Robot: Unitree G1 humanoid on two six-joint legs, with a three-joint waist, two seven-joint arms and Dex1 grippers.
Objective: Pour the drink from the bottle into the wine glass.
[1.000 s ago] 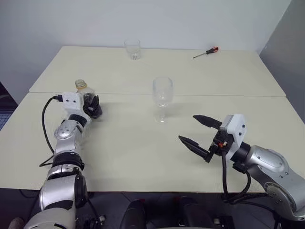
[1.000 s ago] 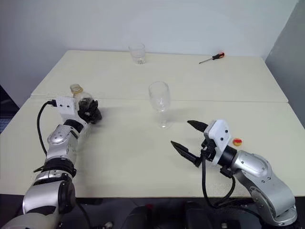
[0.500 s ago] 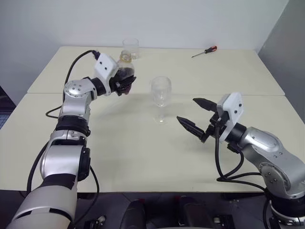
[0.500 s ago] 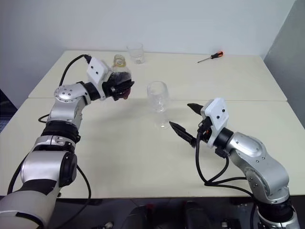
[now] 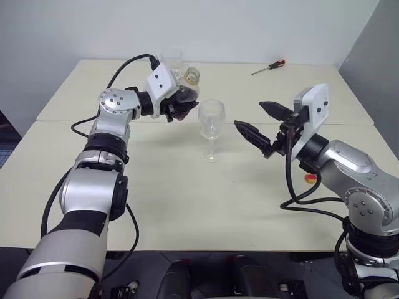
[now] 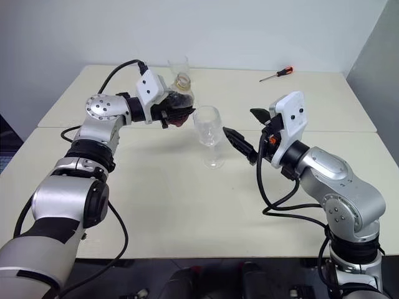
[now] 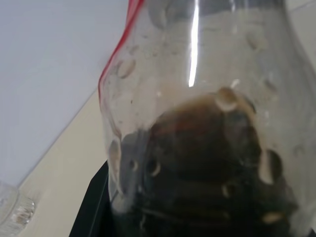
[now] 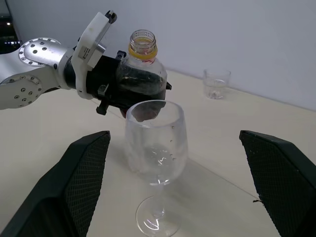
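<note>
The bottle (image 5: 186,93) is held in the air, nearly upright, just left of the wine glass's rim, with its mouth uncapped. Dark drink (image 7: 207,163) fills its lower part. My left gripper (image 5: 181,109) is shut on the bottle's body. The clear stemmed wine glass (image 5: 211,121) stands on the table's middle, and its bowl looks empty. My right gripper (image 5: 259,123) hovers open a little to the right of the glass and points at it. Its two black fingers (image 8: 79,182) frame the glass (image 8: 155,148) and the bottle (image 8: 140,74) without touching either.
A short clear tumbler (image 8: 216,83) stands at the table's far edge, behind the bottle. A red-handled screwdriver (image 5: 269,66) lies at the far right. A small red-and-yellow cap (image 5: 310,179) lies under my right arm. The cream table (image 5: 187,205) is bare in front.
My left arm has lifted the bottle off the table's left side and carried it up and right to the wine glass. My right gripper has risen towards the glass and stays open.
</note>
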